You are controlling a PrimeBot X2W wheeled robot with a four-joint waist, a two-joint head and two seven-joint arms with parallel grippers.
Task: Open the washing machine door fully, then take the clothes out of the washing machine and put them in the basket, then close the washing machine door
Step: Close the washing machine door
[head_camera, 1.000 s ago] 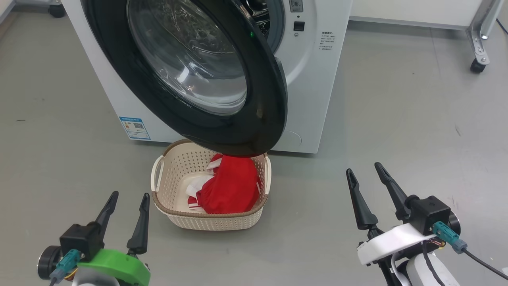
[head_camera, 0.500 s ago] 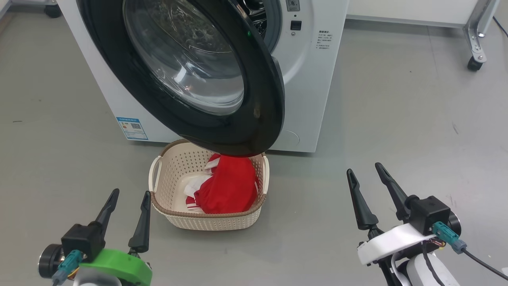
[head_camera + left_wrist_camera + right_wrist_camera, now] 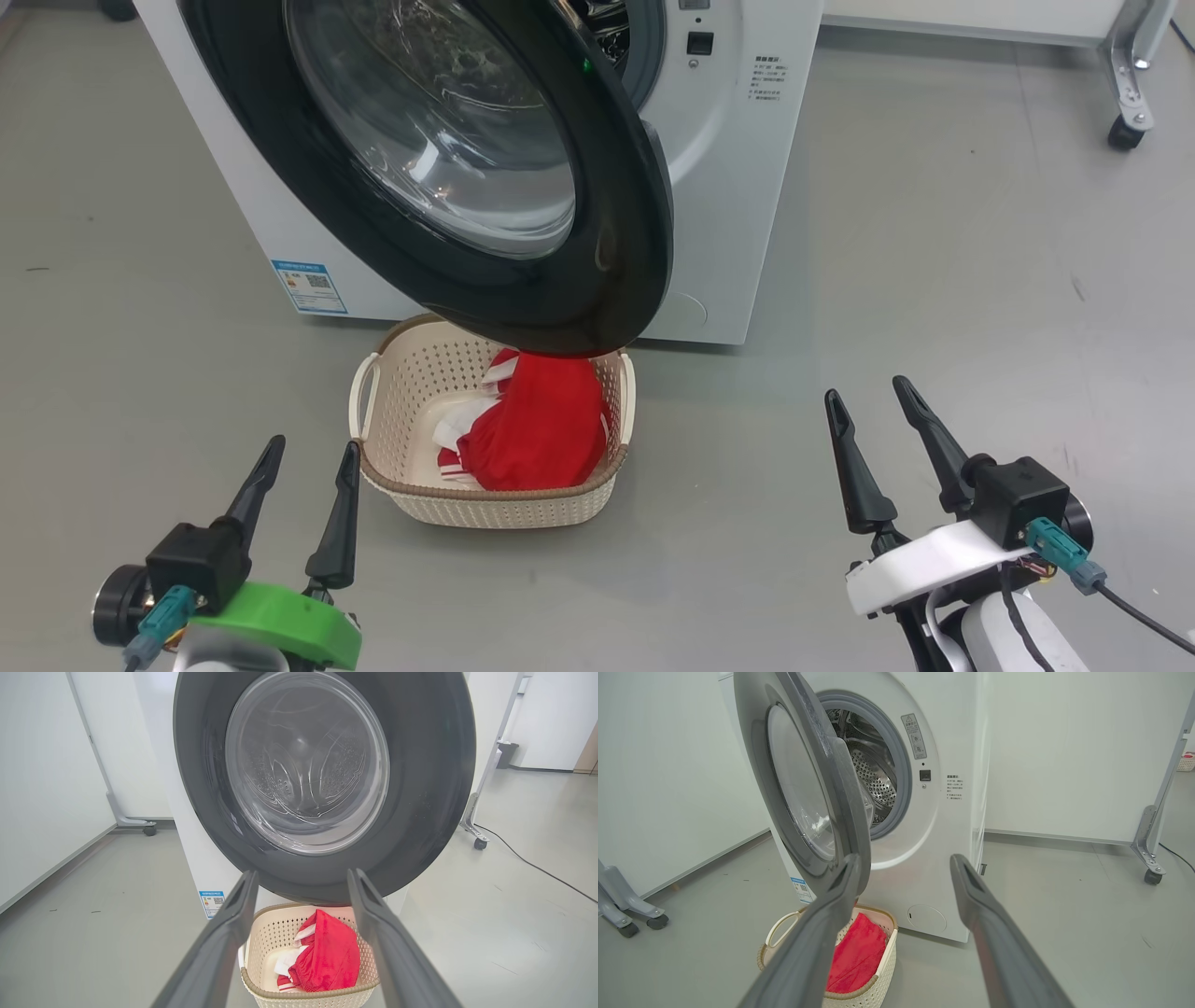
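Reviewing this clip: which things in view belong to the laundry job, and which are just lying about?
Job:
- washing machine
- washing machine door, standing open
- red clothes, in the basket
- basket

Lying about:
- wheeled frame leg
- dark bin by the far wall

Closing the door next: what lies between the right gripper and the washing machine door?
That stretch is bare: in the head view, grey floor runs from the open right gripper to the washing machine door.
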